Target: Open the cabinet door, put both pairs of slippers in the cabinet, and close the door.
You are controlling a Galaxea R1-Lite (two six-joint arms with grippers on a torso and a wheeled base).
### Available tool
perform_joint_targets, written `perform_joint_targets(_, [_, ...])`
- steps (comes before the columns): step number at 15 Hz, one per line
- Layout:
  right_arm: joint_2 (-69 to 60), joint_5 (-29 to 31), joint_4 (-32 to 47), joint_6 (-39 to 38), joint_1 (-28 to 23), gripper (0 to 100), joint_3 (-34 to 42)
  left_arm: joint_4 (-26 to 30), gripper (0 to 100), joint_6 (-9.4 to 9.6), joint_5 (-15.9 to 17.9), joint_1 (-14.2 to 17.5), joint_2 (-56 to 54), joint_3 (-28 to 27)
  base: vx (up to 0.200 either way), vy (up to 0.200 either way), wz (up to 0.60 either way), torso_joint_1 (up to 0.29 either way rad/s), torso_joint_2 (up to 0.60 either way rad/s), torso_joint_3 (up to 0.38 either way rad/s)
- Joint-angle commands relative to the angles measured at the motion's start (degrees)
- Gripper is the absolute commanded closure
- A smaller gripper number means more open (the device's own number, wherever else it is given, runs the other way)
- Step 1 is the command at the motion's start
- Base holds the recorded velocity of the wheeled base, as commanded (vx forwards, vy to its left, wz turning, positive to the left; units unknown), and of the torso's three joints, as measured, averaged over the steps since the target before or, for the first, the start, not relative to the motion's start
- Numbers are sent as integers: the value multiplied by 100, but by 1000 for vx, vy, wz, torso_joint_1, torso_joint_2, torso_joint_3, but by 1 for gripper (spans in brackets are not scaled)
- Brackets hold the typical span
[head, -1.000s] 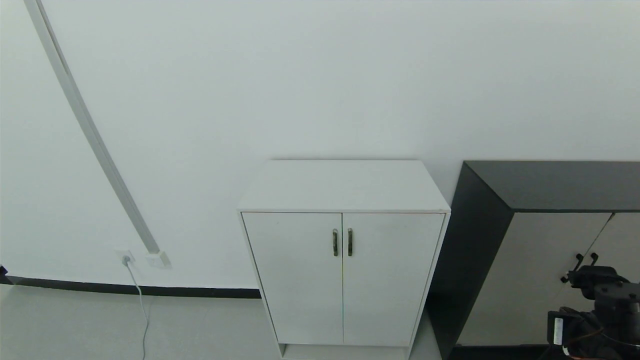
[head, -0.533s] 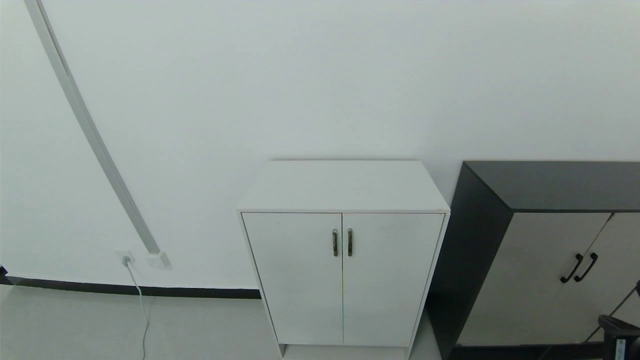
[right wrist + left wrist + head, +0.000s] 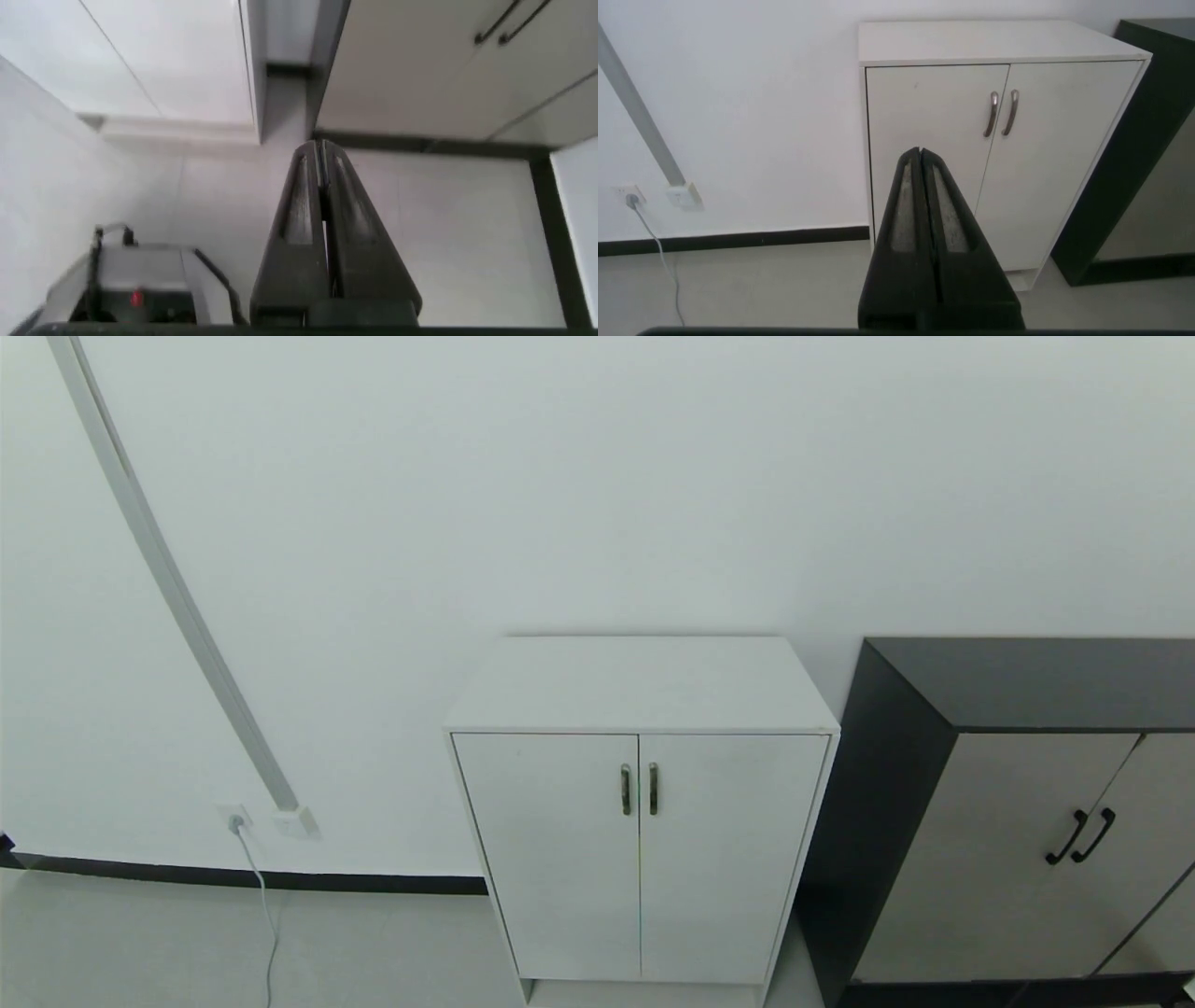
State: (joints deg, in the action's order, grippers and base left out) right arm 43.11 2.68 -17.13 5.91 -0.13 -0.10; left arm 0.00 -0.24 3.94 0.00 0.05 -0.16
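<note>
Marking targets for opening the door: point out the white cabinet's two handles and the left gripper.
left handle [image 3: 625,789], head view, middle of its bar
right handle [image 3: 653,789], head view, middle of its bar
left gripper [image 3: 921,157], left wrist view, between its shut fingertips

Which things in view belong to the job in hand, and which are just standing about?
Job:
- white cabinet, both doors closed
- its handles
- left gripper, fingers shut
- right gripper, fingers shut

Standing about:
- dark cabinet
- wall socket
- wall duct

Left gripper [image 3: 920,157]: jaws pressed together. Right gripper [image 3: 323,149]: jaws likewise pressed together.
</note>
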Motion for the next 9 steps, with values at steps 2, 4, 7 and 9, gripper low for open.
perform_joint_targets(2, [-1138,66,34,-20,5,100,-61,0,100,-11,2,0,-5,7,0,0,0,0,0,0])
perform_joint_targets(4, [-2131,92,386,-20,-4,100,-61,0,100,-11,2,0,-5,-2,0,0,0,0,0,0])
perform_joint_targets(7, [-3317,180,1405,-38,-31,100,-263,0,100,-20,2,0,-5,-2,0,0,0,0,0,0])
perform_joint_targets(9, [-3695,277,1862,-46,-31,100,-544,0,100,-28,2,0,4,-2,0,0,0,0,0,0])
